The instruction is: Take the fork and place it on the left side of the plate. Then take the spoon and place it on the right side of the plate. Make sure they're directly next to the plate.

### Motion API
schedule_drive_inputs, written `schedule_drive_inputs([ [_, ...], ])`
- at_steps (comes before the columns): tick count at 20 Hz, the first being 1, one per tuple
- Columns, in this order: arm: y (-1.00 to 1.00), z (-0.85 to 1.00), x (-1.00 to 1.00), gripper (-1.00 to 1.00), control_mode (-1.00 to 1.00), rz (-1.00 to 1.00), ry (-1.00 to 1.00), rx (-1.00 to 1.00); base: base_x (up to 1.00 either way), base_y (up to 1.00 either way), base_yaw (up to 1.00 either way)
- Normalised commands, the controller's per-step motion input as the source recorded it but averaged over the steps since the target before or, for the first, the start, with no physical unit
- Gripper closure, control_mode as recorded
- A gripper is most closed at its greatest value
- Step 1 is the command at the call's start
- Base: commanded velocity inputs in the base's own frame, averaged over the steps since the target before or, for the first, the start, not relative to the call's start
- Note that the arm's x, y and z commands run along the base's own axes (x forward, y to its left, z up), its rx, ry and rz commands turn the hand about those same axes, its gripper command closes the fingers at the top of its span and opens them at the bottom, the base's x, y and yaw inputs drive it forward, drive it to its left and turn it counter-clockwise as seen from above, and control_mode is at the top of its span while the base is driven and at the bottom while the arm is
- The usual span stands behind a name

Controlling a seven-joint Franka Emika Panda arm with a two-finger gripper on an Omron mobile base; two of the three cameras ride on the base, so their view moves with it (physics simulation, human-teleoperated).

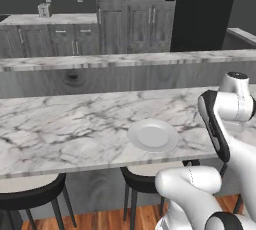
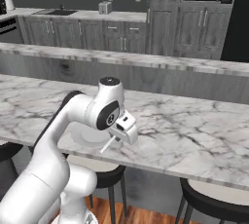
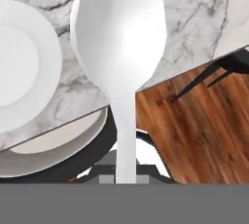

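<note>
My gripper is shut on the spoon, a pale silver-white one with a round bowl. In the hand view its bowl hangs over the marble counter just beside the white plate, near the counter's front edge. In the right base view the spoon pokes out below the hand, with the plate partly hidden behind my arm. The left base view shows the plate whole, close to the front edge. The fork is out of view.
Dark stools with pale seats stand under the counter's front edge above a wooden floor. A raised ledge runs along the counter's far side. Bare marble stretches to both sides of the plate.
</note>
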Motion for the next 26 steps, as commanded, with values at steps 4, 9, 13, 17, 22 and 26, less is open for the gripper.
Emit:
schedule_drive_inputs([
  [4, 0.08, -0.40, 0.48, 1.00, -1.00, 0.15, 0.08, -0.05, 0.00, 0.00, 0.00],
  [9, 0.03, -0.40, 0.56, 1.00, -1.00, 0.12, 0.07, -0.05, 0.00, 0.00, 0.00],
  [13, 0.00, -0.45, 0.50, 1.00, -1.00, 0.09, 0.02, 0.00, 0.00, 0.00, 0.00],
  [17, 0.00, -0.46, 0.36, 1.00, -1.00, 0.08, 0.00, 0.00, 0.00, 0.00, 0.00],
  [22, 0.00, -0.37, 0.34, 1.00, -1.00, 0.07, 0.00, 0.00, 0.00, 0.00, 0.00],
  [26, -0.08, -0.31, 0.22, 1.00, -1.00, 0.03, 0.00, 0.00, 0.00, 0.00, 0.00],
])
